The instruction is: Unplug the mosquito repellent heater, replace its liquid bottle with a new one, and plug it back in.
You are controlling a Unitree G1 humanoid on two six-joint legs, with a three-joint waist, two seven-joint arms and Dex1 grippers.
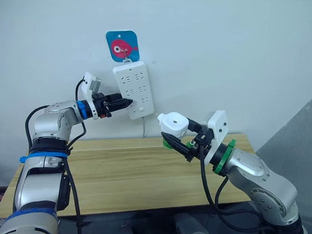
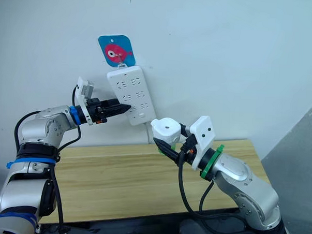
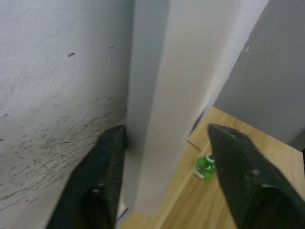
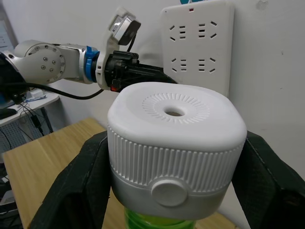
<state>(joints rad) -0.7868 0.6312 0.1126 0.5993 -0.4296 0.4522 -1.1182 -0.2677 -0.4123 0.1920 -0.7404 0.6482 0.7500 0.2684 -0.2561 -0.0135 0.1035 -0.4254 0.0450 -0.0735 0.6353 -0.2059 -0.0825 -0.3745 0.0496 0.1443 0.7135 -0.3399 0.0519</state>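
Observation:
My right gripper is shut on the mosquito repellent heater, a white rounded unit with a round vent hole on top, held upright in the air above the table's far edge, just below and right of the power strip. A green liquid bottle shows under the heater, between the fingers. My left gripper is at the left edge of the white multi-socket power strip on the wall; its fingers stand apart, with the strip's edge between them. A second small green bottle rests on the tabletop.
The power strip hangs from a blue square hook with a red fish; its white cable drops behind the wooden table. A grey panel stands at the right.

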